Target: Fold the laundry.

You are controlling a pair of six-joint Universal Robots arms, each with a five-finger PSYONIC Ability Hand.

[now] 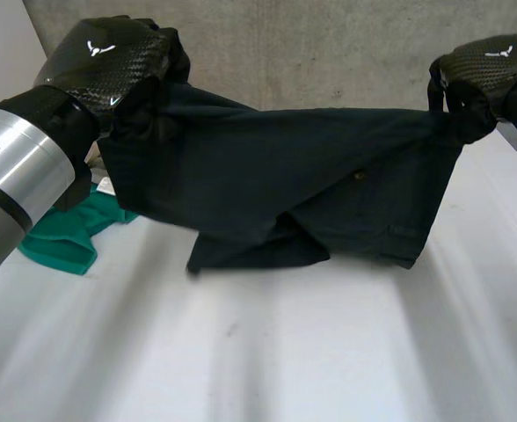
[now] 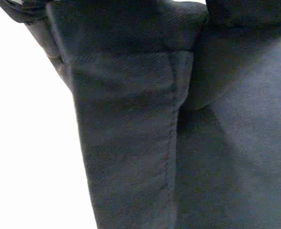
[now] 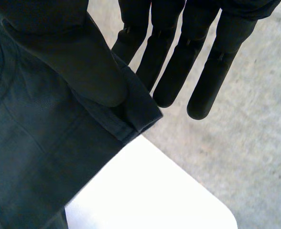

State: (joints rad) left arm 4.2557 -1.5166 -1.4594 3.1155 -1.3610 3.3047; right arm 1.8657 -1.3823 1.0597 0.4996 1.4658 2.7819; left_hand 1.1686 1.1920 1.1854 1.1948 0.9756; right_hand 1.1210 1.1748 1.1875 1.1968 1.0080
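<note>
Dark garment held up over table
Left hand clutching one corner, right hand thumb pinching other against straight fingers; green cloth beside

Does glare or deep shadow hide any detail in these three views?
Head view: the dark navy cloth garment reads near-black, folds barely separable against the bright white table. Left wrist view: the table beside the garment is blown out to flat white. Right wrist view: same glare on the table corner by the right hand.
</note>
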